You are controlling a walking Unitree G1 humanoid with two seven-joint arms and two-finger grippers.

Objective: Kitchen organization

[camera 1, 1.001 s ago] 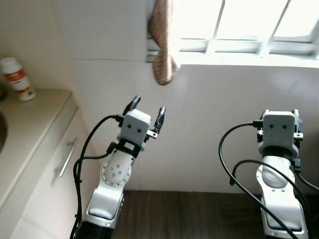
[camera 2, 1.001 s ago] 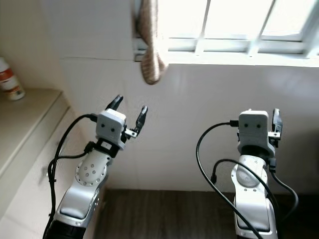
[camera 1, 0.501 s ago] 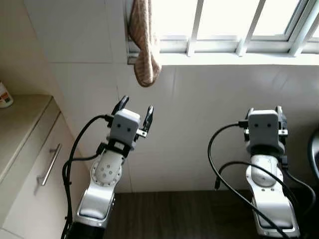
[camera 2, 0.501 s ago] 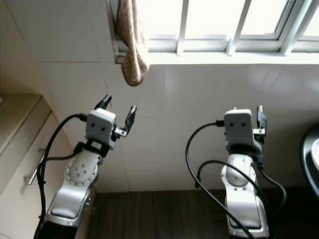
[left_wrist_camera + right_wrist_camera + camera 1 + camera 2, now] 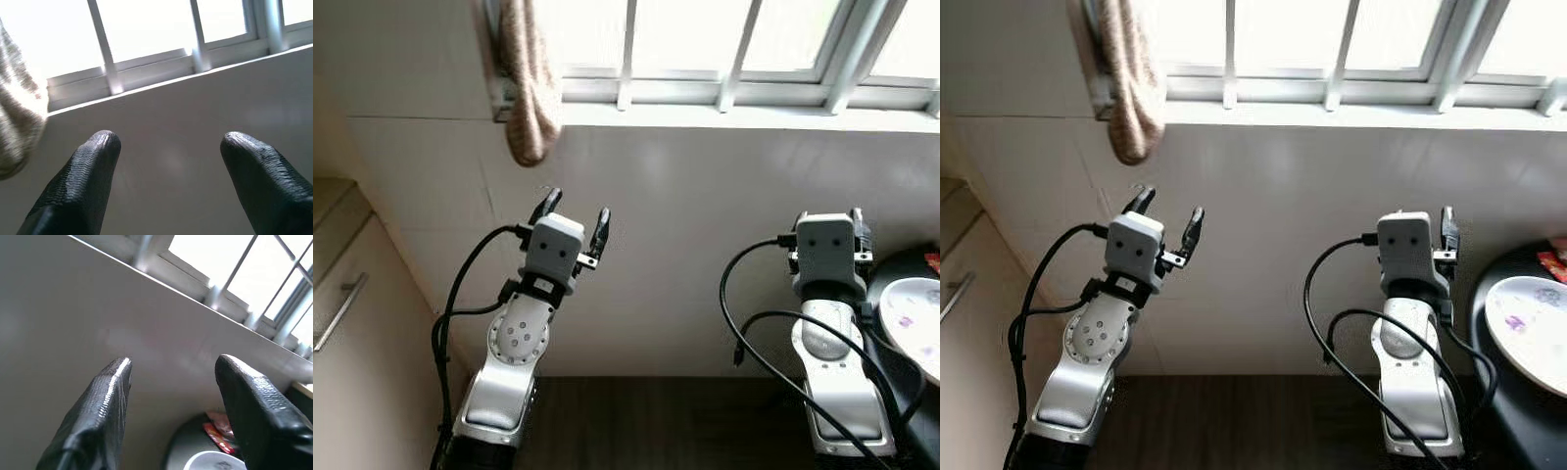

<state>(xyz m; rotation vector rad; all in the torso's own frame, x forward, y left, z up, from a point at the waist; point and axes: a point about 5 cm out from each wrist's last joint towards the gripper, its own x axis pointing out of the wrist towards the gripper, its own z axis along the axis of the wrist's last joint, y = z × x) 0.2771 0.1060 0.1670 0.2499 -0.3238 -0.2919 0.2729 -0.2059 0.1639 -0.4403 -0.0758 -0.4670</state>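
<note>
My left gripper [image 5: 576, 210] is raised in front of a white tiled wall [image 5: 685, 215], open with nothing between its fingers. In the left wrist view its two black fingertips [image 5: 100, 147] stand wide apart under the window sill. My right gripper [image 5: 171, 366] is also raised before the wall, open and empty. A white plate [image 5: 1528, 328] with a purple pattern lies on a dark round table [image 5: 1477, 294] at the far right, just right of my right arm. A red packet [image 5: 1555, 262] lies behind the plate.
A beige cloth [image 5: 529, 88] hangs from the barred window [image 5: 724, 39] above my left gripper. A cream cabinet with a metal handle [image 5: 337, 311] stands at the left edge. Dark wooden floor [image 5: 656, 421] runs along the foot of the wall.
The camera has swung to the right: the counter and bottle slid out on the left, and the dark table with the plate came in on the right. Both grippers stay open.
</note>
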